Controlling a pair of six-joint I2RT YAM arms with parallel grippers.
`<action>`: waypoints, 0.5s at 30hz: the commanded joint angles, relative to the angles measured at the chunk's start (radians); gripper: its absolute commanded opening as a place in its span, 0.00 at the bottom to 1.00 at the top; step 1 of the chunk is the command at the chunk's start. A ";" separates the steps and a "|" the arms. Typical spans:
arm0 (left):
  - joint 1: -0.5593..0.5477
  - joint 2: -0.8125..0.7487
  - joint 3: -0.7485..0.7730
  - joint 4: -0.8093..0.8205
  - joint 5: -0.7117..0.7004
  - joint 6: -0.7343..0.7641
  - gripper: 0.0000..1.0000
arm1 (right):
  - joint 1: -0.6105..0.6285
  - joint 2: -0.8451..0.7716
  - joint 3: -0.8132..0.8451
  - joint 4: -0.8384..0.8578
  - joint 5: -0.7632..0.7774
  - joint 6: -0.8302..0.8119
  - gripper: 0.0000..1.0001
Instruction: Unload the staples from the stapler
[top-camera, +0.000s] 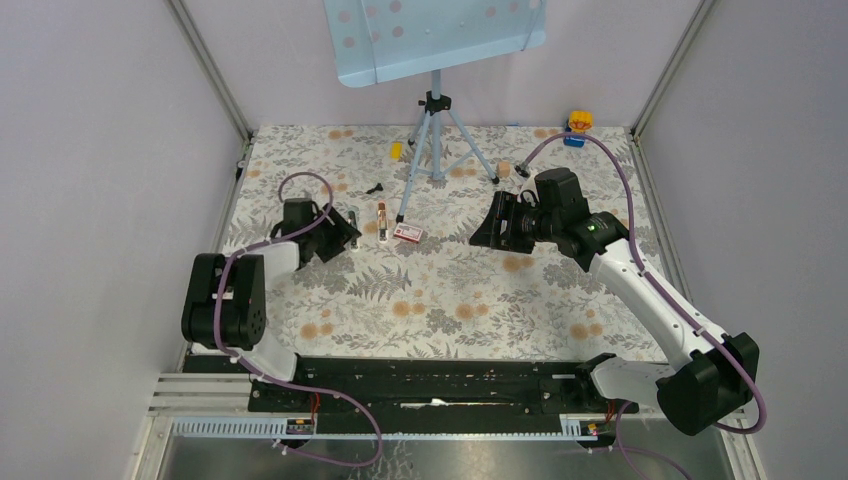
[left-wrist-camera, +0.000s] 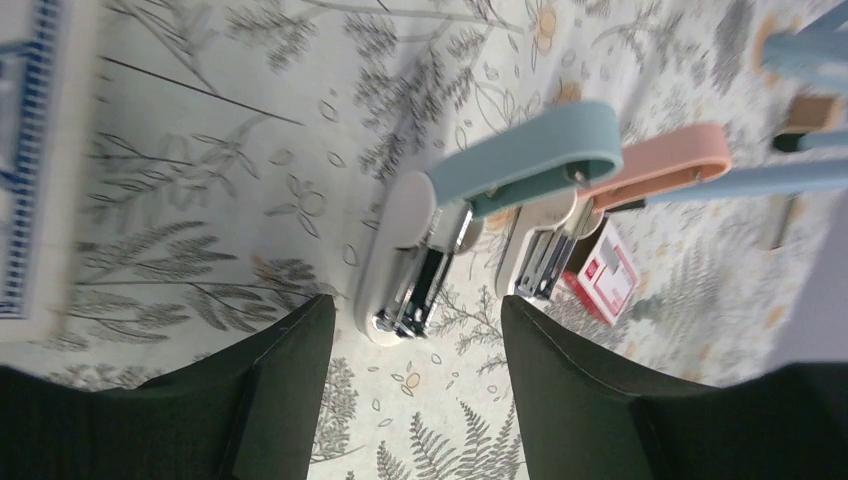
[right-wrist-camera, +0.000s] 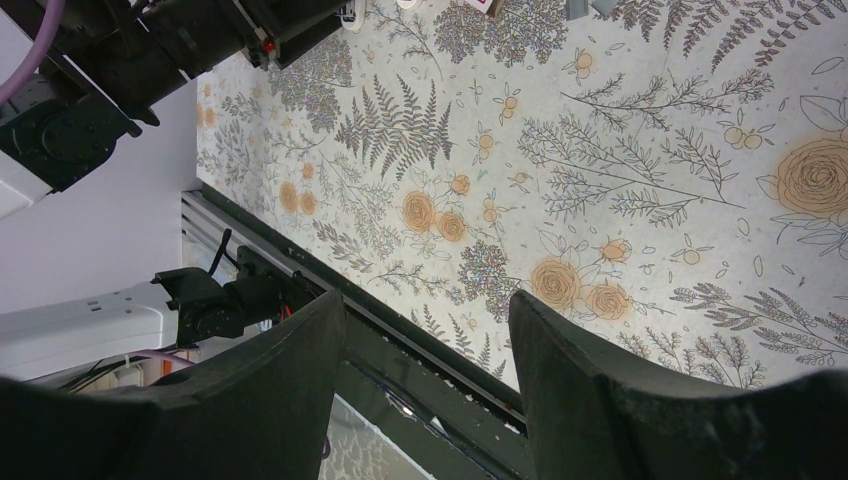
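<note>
- Left pincer: left of the tripod, low over the flower-patterned desk. Its fingers stand apart with nothing between them, pointing toward the tripod's near-left leg.
- Blue-lidded stapler: seen from the left wrist, straight ahead of the left pincer's gap and not touched by it. It has a pale base and a raised lid with a bright metal channel under it. It lies on the side of the pink one away from the tripod leg.
- Stapler: on the desk just left of the tripod's near-left foot. It has a pink lid and a pale base, with the lid lifted off the metal channel. I cannot tell if staples sit inside.
- Red-and-white box: flat on the desk just beside the same tripod foot, close behind the stapler in the left wrist view.
- Right pincer: right of the tripod and above the desk. Its fingers are apart and empty.
</note>
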 joint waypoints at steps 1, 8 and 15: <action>-0.081 0.021 0.107 -0.172 -0.228 0.111 0.66 | -0.008 -0.009 0.007 0.001 -0.005 -0.011 0.68; -0.112 0.075 0.177 -0.258 -0.370 0.171 0.66 | -0.008 -0.011 0.006 -0.004 0.000 -0.015 0.68; -0.146 0.098 0.192 -0.259 -0.381 0.184 0.63 | -0.007 -0.007 0.004 -0.001 -0.003 -0.014 0.68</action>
